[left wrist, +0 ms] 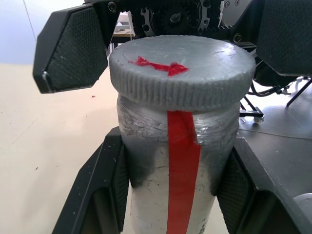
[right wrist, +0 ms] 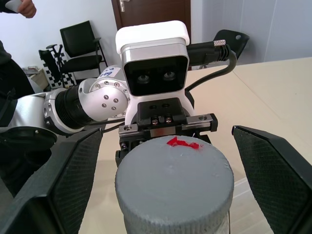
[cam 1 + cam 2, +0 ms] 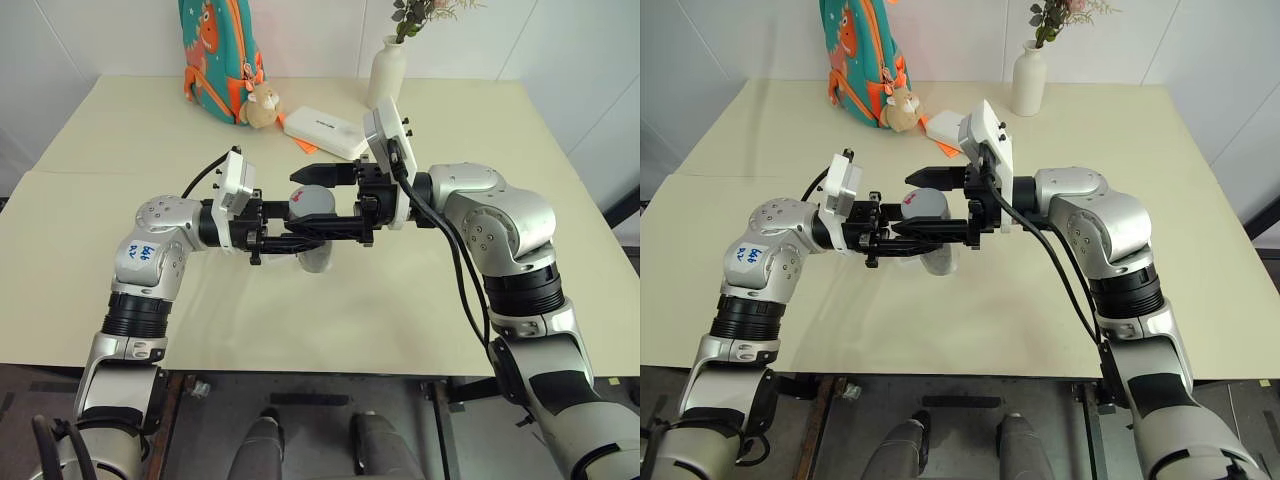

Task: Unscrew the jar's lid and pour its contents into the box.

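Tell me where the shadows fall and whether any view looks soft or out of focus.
Left eye view: soft even light, faint shadow on the table below the jar. Left wrist view: the jar and lid crisp, background slightly soft. Right wrist view: the room behind is bright, the lid's near edge a little soft.

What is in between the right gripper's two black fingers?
The lid, on top of the jar. The right gripper stands open around it, with a gap on each side, as the right wrist view shows.
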`<act>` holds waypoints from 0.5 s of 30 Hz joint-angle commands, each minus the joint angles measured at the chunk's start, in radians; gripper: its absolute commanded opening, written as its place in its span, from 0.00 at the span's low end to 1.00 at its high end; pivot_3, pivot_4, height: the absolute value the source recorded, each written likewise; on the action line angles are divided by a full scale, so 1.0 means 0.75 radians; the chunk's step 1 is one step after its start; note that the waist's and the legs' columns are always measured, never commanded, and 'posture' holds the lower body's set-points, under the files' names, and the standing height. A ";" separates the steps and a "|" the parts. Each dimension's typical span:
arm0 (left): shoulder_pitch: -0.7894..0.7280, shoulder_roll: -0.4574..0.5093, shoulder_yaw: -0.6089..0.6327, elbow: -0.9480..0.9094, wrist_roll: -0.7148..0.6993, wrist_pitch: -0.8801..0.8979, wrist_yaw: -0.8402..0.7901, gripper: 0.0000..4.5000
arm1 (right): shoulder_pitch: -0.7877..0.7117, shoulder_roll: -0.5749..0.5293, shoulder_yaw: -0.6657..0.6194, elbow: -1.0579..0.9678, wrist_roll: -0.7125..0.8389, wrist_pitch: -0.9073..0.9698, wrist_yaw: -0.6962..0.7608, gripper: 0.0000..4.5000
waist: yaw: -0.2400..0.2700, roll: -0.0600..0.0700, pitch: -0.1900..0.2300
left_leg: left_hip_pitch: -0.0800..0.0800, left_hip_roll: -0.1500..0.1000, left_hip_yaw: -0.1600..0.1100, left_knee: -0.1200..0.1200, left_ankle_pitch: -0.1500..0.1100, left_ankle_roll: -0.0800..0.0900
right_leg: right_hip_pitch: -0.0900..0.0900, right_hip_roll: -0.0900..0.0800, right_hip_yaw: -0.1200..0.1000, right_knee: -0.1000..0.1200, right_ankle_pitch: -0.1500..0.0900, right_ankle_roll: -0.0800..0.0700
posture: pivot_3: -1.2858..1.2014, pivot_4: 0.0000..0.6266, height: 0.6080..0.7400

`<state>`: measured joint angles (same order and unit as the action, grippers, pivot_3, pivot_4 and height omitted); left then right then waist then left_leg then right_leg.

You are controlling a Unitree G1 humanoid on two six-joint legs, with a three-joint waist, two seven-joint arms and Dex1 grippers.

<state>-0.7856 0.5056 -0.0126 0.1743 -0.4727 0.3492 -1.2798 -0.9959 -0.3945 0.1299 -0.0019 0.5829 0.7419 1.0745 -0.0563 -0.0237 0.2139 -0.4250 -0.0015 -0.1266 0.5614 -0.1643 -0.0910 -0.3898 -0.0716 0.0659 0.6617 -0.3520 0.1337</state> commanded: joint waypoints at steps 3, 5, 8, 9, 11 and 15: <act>-0.024 0.003 0.019 -0.029 -0.024 -0.006 -0.001 0.44 | -0.019 0.009 -0.028 -0.014 0.011 -0.027 0.002 0.96 | 0.000 0.000 0.000 | 0.000 0.000 0.000 0.000 0.000 0.000 | 0.000 0.000 0.000 0.000 0.000 0.000 | 0.52 0.24 1.00; -0.024 0.003 0.019 -0.028 -0.024 -0.007 -0.001 0.44 | -0.018 0.011 -0.030 -0.012 0.012 -0.026 0.002 0.85 | 0.000 0.000 0.000 | 0.000 0.000 0.000 0.000 0.000 0.000 | 0.000 0.000 0.000 0.000 0.000 0.000 | 0.52 0.24 1.00; -0.025 0.002 0.019 -0.027 -0.023 -0.010 0.000 0.44 | -0.014 0.017 -0.040 -0.011 0.019 -0.026 -0.004 0.63 | 0.000 0.000 0.000 | 0.000 0.000 0.000 0.000 0.000 0.000 | 0.000 0.000 0.000 0.000 0.000 0.000 | 0.52 0.24 1.00; -0.025 0.002 0.019 -0.026 -0.023 -0.011 0.000 0.44 | -0.018 0.028 -0.057 -0.008 0.034 -0.012 -0.021 0.63 | 0.000 0.000 0.000 | 0.000 0.000 0.000 0.000 0.000 0.000 | 0.000 0.000 0.000 0.000 0.000 0.000 | 0.52 0.24 1.00; -0.024 0.003 0.019 -0.028 -0.022 -0.011 0.001 0.44 | -0.038 0.056 -0.115 -0.003 0.093 0.042 -0.065 0.63 | -0.001 0.000 0.000 | 0.000 0.000 0.000 0.000 0.000 0.000 | 0.000 0.000 0.000 0.000 0.000 0.000 | 0.52 0.24 1.00; -0.020 0.006 0.023 -0.033 -0.021 -0.010 0.002 0.44 | -0.069 0.100 -0.244 -0.020 0.260 0.183 -0.147 0.63 | 0.002 0.000 0.000 | 0.000 0.000 0.000 0.000 0.000 0.000 | 0.000 0.000 0.000 0.000 0.000 0.000 | 0.52 0.24 1.00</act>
<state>-0.7873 0.5054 -0.0041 0.1741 -0.4768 0.3480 -1.2750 -1.0141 -0.3280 0.0093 0.0161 0.7048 0.8470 0.9875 -0.0549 -0.0237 0.2139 -0.4254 -0.0015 -0.1268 0.5615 -0.1643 -0.0911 -0.3899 -0.0717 0.0659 0.6618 -0.3520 0.1337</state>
